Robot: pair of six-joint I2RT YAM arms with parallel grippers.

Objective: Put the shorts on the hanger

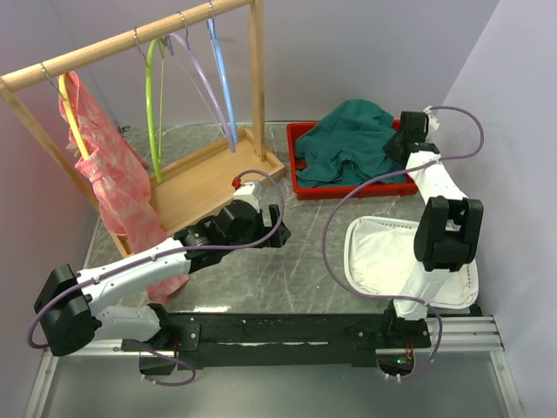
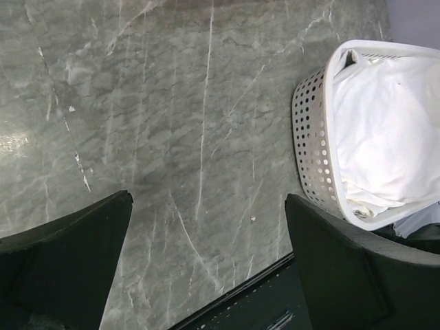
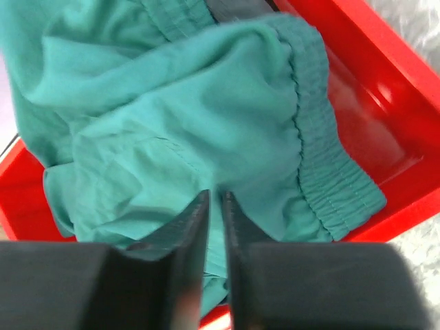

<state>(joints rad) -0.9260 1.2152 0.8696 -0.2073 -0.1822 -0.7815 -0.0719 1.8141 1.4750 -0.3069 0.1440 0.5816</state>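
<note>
The teal-green shorts lie crumpled in a red tray at the back right of the table. In the right wrist view their elastic waistband runs along the tray's red wall. My right gripper is just above the pile, its fingers drawn close together with nothing between them. From above, this gripper sits at the pile's right side. The lime-green hanger hangs on the wooden rail at the back left. My left gripper hovers wide open over bare marble, holding nothing.
A wooden rack with a tray-like base stands at the back left. It carries a pink-red garment on a yellow hanger, plus lilac and light-blue hangers. A white perforated basket sits near my right arm's base.
</note>
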